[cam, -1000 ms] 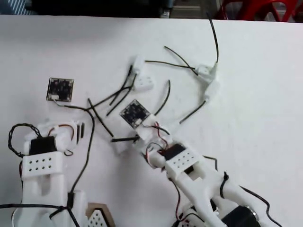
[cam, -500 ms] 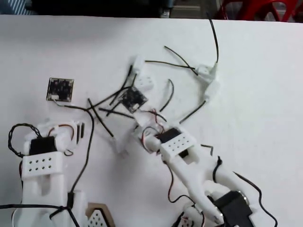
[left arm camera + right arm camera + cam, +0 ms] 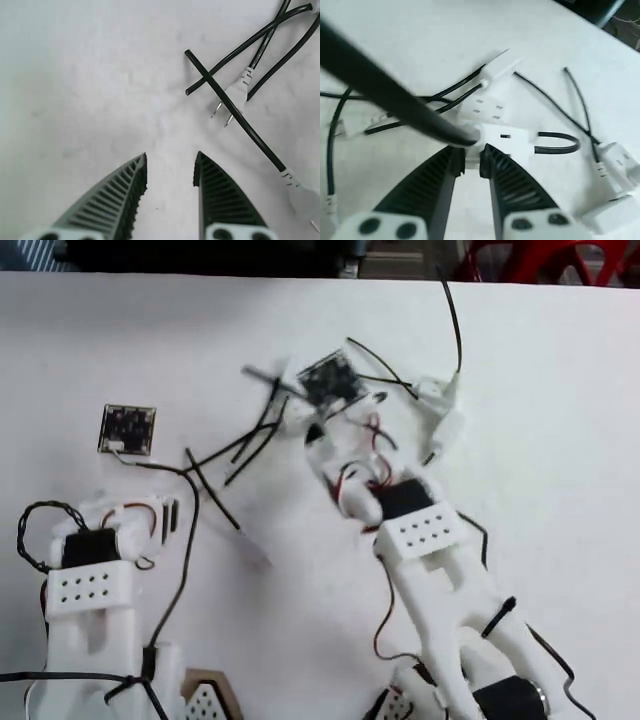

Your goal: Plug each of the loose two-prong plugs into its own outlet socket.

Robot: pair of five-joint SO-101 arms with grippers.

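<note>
Left gripper: jaws open, nothing between them, bare table under the tips.

Loose plugs ahead of it, count 2:
- near plug, both prongs pointing my way
- second plug, off to the side, partly cut off

In the way: the second plug's straight cord lies right across the near plug. More black cords bunch up behind it.

Right gripper: jaws clamped on the held plug. Its thick cord runs close past the camera and hides part of the table.

White socket parts just past the tips, count 2:
- slotted block
- single-slot piece, close against the held plug

Beyond those is a slim connector with two cords leading to it. Off to the side are 2 more white pieces, a side block and an edge block. Cannot tell if both are sockets.

From above, the left gripper sits near my base and the right gripper is out in the cord tangle.

Dark square boards, count 2:
- left board, just past the left gripper
- right board, just past the right gripper, on top of the cords

Farthest out is a socket pair with a cord running to the table's far edge.
</note>
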